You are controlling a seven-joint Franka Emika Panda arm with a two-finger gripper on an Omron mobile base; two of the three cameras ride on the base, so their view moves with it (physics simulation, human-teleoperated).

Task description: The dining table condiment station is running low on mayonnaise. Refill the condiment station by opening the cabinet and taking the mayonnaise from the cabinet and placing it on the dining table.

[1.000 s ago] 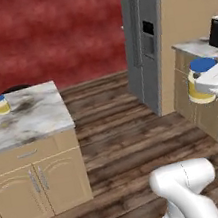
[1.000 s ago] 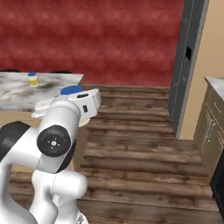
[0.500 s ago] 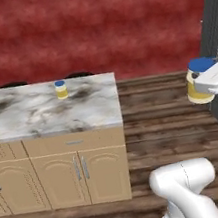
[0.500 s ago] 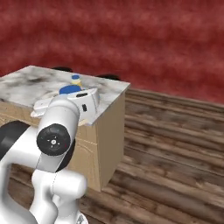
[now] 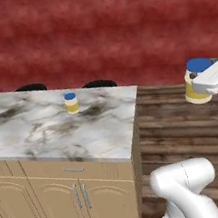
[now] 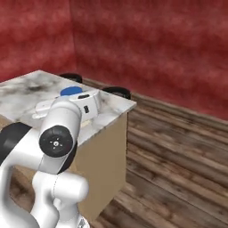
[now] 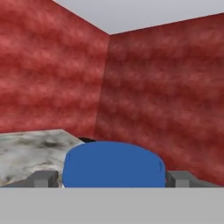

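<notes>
Red wall behind dining table; end effector grips mayonnaise.

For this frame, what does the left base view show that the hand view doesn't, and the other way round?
Left base view alone: a second small jar standing on the table, the table's doors and handles, the wood floor, the held mayonnaise side-on with its pale body.
Hand view alone: the ceiling, fingertips either side of the blue lid.
Both: the held mayonnaise, marble top, red wall.
</notes>
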